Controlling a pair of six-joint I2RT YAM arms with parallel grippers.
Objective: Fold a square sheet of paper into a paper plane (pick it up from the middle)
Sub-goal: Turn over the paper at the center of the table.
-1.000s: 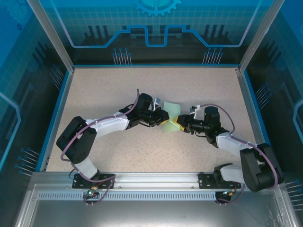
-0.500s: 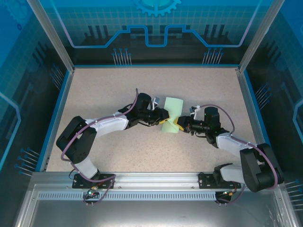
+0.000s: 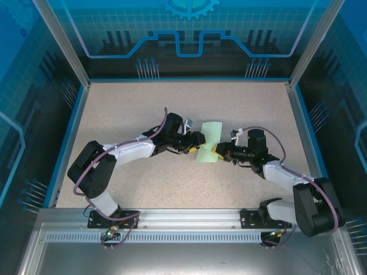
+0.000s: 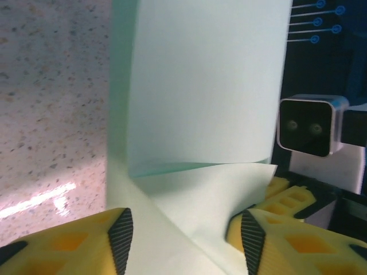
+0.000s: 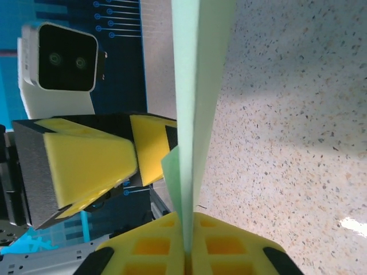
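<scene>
Nearest to the top camera, the two arm bases stand where they were one second ago, and both elbows are bent almost the same as then. The change is in the square sheet of paper (image 3: 210, 140). One second ago it was a bent, uneven shape between the grippers. Now it shows as a taller and smoother strip, and its straight top reaches more toward the back of the table (image 3: 126, 109).

The right gripper (image 5: 186, 247) has its two yellow fingers pressed together on the near edge of the sheet. In the right wrist view the paper rises edge-on straight out from between them. The left gripper (image 4: 182, 238) has its fingers spread. In the left wrist view the sheet fills the gap between the two black pads (image 4: 121, 235), with a crease across its lower part, and I cannot tell if it touches either pad. In the right wrist view both left fingers sit just beside the paper, on one side of it, and are not closed on it.

In the top view the left arm goes from its near-left base with the elbow out toward the left edge, and the forearm runs right to the middle of the table. The right arm has its elbow near the right edge and its forearm points left. The two grippers face each other with the sheet between them.
</scene>
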